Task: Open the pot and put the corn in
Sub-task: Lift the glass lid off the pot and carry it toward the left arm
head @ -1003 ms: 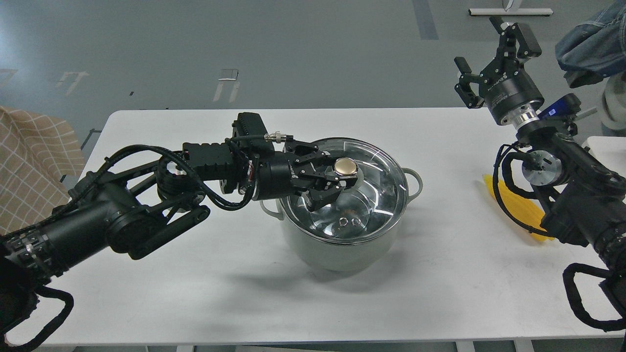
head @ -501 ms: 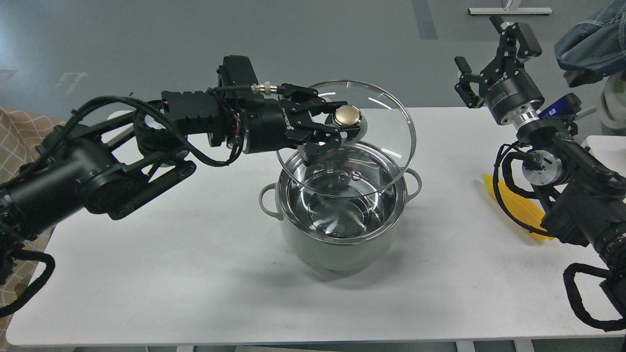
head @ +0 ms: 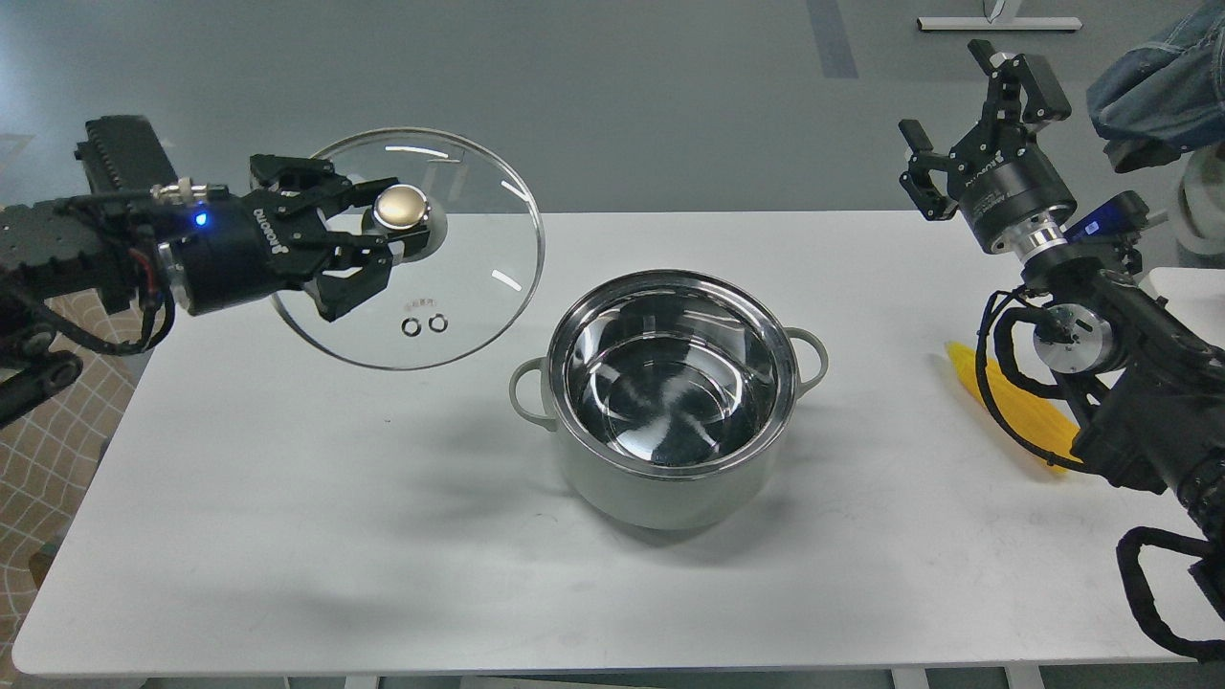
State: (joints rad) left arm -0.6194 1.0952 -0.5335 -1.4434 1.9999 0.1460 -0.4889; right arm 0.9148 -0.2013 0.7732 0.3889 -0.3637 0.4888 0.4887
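The pale grey-green pot [head: 670,488] stands uncovered at the table's middle, its shiny steel interior empty. My left gripper [head: 378,239] is shut on the gold knob of the glass lid [head: 478,287] and holds it tilted in the air, to the left of the pot and above the table's back left. The yellow corn [head: 976,383] lies on the table at the right, largely hidden behind my right arm. My right gripper [head: 971,105] is open and empty, raised high above the table's back right corner.
The white table [head: 287,517] carries the pot and corn. A checked cloth [head: 57,421] hangs at the left edge. A denim-clad shape [head: 1158,86] sits at the top right, beyond my right gripper.
My left gripper lifted the lid off the pot and carried it up and far to the left. The pot now stands uncovered. My right arm barely moved.
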